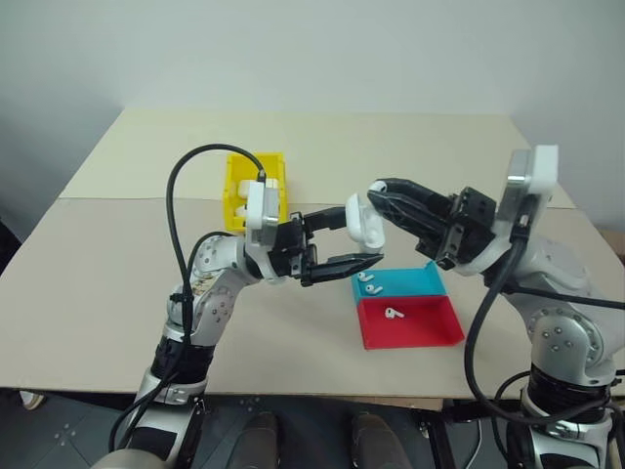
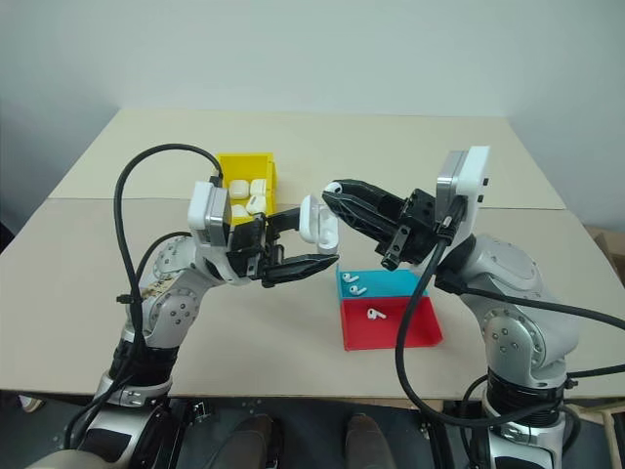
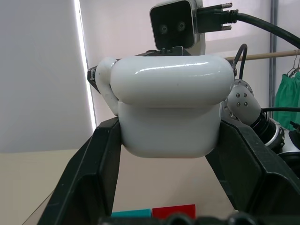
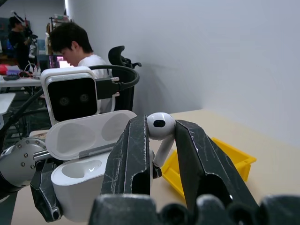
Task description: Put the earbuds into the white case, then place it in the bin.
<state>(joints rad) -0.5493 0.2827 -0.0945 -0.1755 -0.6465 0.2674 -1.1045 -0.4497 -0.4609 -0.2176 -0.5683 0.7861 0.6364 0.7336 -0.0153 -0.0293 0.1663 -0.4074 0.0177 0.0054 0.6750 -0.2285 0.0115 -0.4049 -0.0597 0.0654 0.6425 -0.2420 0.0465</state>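
One earbud [image 4: 160, 126] pinched in right pincer [image 4: 158, 140], just beside open white case [image 4: 82, 176].

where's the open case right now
The case is held up over the table's middle in the left gripper, lid open, right of the yellow bin and above the blue-and-red tray. The right gripper brings an earbud to it.
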